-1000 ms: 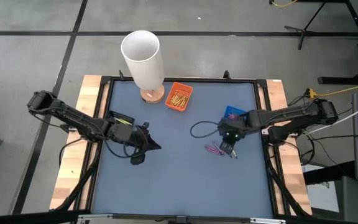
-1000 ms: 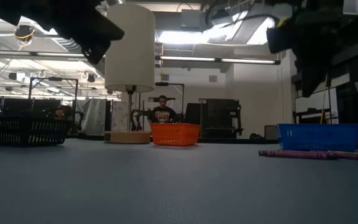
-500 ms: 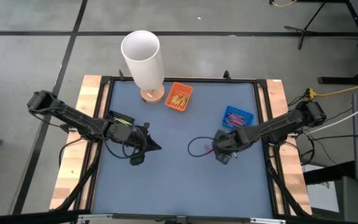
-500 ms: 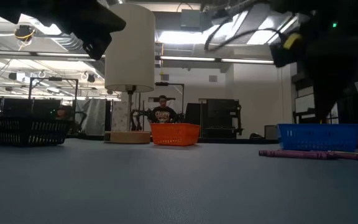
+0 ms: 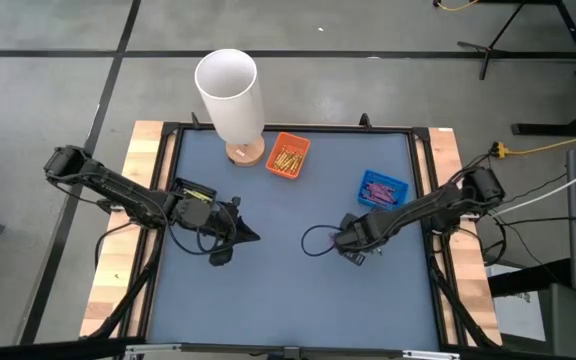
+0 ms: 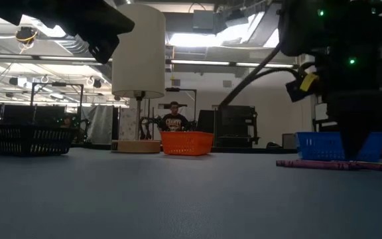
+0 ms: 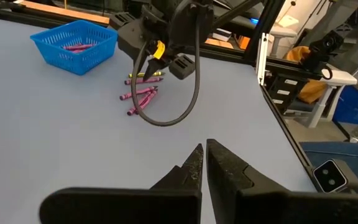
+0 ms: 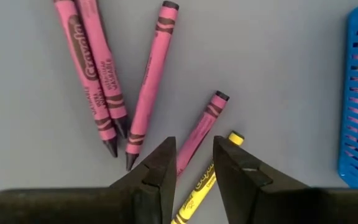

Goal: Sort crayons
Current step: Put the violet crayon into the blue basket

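Several loose purple crayons (image 8: pixel 98 74) and one yellow crayon (image 8: pixel 204 180) lie flat on the blue-grey table; they also show in the left wrist view (image 7: pixel 143 93) and in the low view (image 6: pixel 317 163). My right gripper (image 8: pixel 194 155) is open and points down over them. Its two fingers stand on either side of one purple crayon (image 8: pixel 199 134) without visibly touching it. In the high view the gripper (image 5: pixel 353 247) hides the crayons. My left gripper (image 7: pixel 202 158) is shut and empty, left of the table's middle (image 5: pixel 248 236).
An orange tray (image 5: pixel 288 156) with yellow crayons stands at the far middle. A blue tray (image 5: pixel 382 188) with purple crayons stands at the far right. A tall white cylinder (image 5: pixel 230 95) stands on a wooden base at the far left. A black cable loop (image 5: pixel 318 240) hangs by my right gripper.
My right gripper has moved only slightly sideways, staying beside the blue tray. It has come down over the loose crayons, which now lie under it in the high view. The crayons have stayed where they were.
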Controlling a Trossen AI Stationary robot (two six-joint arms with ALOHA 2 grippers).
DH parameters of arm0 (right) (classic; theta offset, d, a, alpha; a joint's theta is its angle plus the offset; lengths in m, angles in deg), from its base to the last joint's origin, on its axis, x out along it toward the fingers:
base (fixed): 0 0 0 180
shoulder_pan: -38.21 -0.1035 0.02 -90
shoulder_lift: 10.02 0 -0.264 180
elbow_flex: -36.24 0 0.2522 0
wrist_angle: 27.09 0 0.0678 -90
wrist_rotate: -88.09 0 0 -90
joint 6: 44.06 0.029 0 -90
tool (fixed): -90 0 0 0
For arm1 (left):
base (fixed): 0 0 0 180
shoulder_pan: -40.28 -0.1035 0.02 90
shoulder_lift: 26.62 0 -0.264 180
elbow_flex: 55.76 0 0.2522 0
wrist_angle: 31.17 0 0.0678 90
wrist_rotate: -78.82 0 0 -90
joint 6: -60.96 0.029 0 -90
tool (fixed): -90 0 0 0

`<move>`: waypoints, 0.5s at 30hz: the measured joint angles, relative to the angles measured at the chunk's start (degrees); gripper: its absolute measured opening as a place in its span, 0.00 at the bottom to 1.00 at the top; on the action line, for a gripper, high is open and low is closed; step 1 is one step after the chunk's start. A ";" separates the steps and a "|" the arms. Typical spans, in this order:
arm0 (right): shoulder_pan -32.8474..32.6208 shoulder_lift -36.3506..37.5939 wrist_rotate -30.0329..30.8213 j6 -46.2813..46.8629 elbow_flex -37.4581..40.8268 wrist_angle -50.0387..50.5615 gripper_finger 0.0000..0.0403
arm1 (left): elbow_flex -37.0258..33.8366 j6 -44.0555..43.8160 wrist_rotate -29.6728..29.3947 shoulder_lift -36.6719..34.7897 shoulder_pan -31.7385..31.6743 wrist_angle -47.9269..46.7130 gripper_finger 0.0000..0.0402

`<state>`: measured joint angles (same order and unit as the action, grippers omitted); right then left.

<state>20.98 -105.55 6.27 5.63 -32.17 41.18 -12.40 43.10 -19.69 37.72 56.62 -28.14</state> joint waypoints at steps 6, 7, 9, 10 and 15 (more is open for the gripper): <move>0.00 -0.87 0.02 -0.02 0.00 -0.46 0.26 | 0.02 0.02 0.00 0.02 0.00 -0.01 0.02; 0.00 -0.85 0.14 -0.04 0.00 -0.47 0.26 | 0.02 0.01 0.00 0.02 0.00 0.00 0.02; 0.00 -0.86 0.59 -0.12 0.00 -0.43 0.26 | 0.02 0.02 0.00 0.02 -0.02 -0.01 0.02; 0.00 -0.86 0.82 -0.36 0.00 -0.38 0.26 | 0.02 0.02 0.00 0.02 -0.02 -0.01 0.02; 0.00 -0.85 0.85 -0.65 0.00 -0.41 0.26 | 0.02 0.02 0.00 0.02 -0.02 -0.01 0.02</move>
<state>20.98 -106.40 7.12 4.98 -32.17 40.78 -12.38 43.12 -19.69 37.74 56.60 -28.16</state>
